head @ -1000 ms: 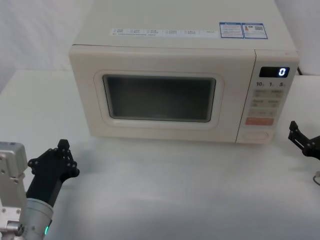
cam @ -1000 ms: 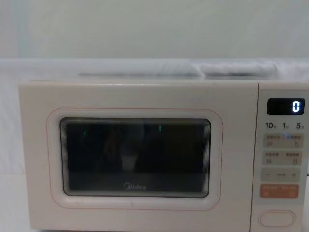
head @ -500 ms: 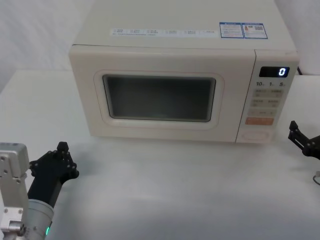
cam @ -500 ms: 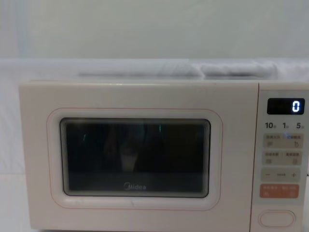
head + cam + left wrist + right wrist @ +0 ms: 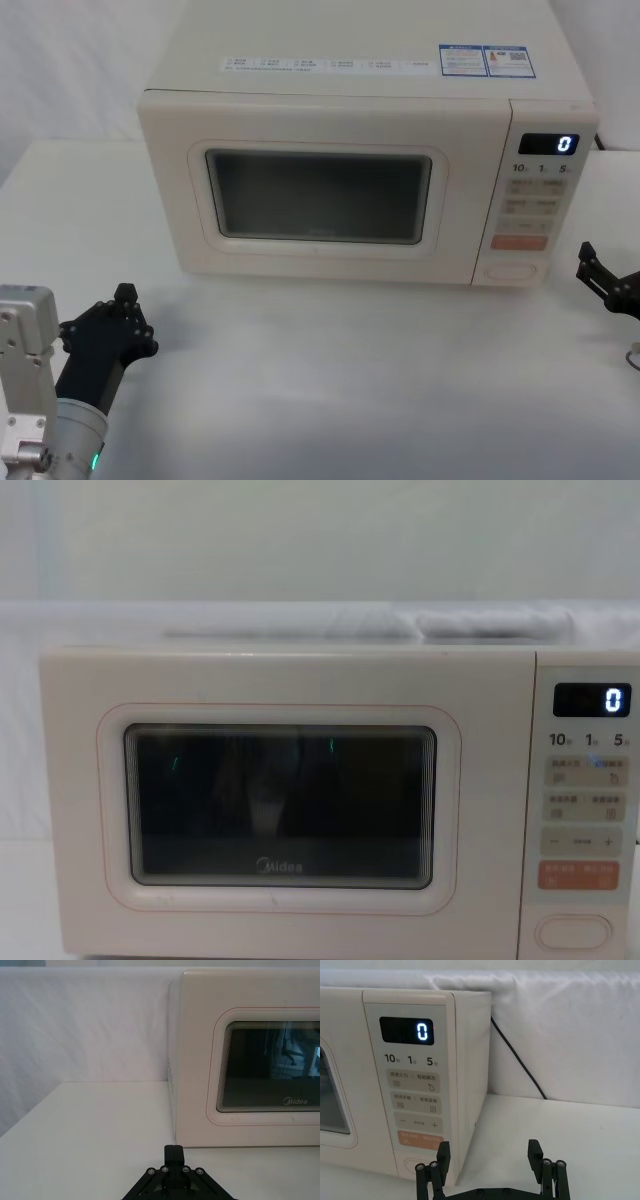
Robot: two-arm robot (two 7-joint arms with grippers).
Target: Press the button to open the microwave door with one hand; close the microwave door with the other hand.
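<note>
on the white table point(image 5: 330, 390) in front of me sits a big cream microwave point(image 5: 360, 90). the microwave door point(image 5: 310, 190) is shut flat against the box, so i cannot see what is inside. its dark window point(image 5: 280, 805) has a thin pink line around it and the word midea under the glass. the glass is too dark to tell if anything sits in there.

to the right of the door is the control panel point(image 5: 535, 195). at its top a black display point(image 5: 592, 699) shows a bright 0. under it are small cream keys with grey print, then an orange key point(image 5: 578, 875). at the very bottom is the button point(image 5: 573, 932), wide and cream with rounded ends. nothing is touching it.

my right gripper point(image 5: 600, 278) hangs low over the table, just to the right of the microwave's front corner and near the button, but apart from it. in the right wrist view its two black fingers point(image 5: 443, 1156) stand wide apart with nothing between them, and a bit of the button point(image 5: 420, 1164) peeks out beside one finger. a black cord point(image 5: 517, 1060) runs down behind the microwave on that side.

my left gripper point(image 5: 118, 318) is down at the near left of the table, well apart from the microwave. in the left wrist view its fingers point(image 5: 174, 1154) are pressed together into one black tip, holding nothing. that tip points toward the left front corner of the microwave, with bare table in between.
</note>
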